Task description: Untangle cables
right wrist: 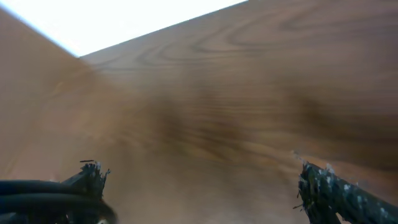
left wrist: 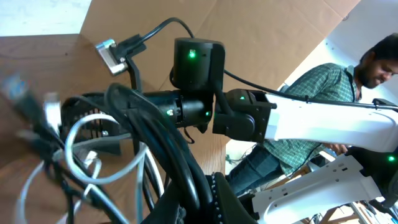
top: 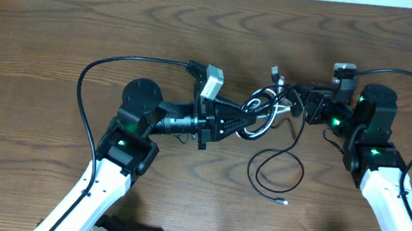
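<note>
A tangle of thin black cables and one white cable (top: 269,109) hangs over the table's middle, between my two grippers. My left gripper (top: 247,119) points right and is shut on a bundle of black cables (left wrist: 180,168). The white cable (left wrist: 81,134) loops in front of the left gripper (left wrist: 208,193). My right gripper (top: 304,106) points left at the tangle's right side. In the right wrist view its fingers (right wrist: 202,180) are wide apart, with a black cable (right wrist: 37,194) beside the left finger. One black cable (top: 276,171) trails in a loose loop toward the front.
The wooden table (top: 63,26) spans the view. The trailing loop ends in a small plug (top: 282,202). In the left wrist view the right arm (left wrist: 193,68) faces me, and a person in a green checked shirt (left wrist: 311,93) stands behind it.
</note>
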You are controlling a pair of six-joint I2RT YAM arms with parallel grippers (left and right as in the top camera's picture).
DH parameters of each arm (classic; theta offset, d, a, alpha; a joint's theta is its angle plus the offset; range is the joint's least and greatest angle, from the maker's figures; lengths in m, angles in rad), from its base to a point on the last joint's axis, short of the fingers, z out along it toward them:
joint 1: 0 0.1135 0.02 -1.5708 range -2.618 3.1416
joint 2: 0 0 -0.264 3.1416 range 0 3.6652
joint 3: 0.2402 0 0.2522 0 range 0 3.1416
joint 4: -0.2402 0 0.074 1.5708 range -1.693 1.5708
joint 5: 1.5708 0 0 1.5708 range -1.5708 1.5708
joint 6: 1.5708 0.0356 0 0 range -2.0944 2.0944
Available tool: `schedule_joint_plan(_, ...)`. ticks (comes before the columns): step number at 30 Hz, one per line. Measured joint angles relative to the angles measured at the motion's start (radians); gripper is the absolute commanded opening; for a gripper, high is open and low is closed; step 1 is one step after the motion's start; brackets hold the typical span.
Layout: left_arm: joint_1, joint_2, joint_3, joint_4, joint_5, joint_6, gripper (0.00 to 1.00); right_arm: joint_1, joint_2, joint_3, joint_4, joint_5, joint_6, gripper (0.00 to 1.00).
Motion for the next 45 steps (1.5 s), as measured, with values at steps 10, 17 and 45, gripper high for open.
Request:
schedule_joint_plan(10,0.0,0.002,0.0,0.0,-0.012,0.0,0.07,-0.028,0.0,0.0,-0.023,0.04,0.019,0.99)
schedule_joint_plan(17,0.061,0.002,0.0,-0.001,-0.011,0.0,0.08,-0.029,0.0,0.0,-0.058,0.029,0.022,0.99)
schedule_joint_plan(45,0.278,-0.002,0.0,-0.002,0.04,0.0,0.08,-0.058,0.0,0.0,-0.006,-0.47,-0.188,0.99)
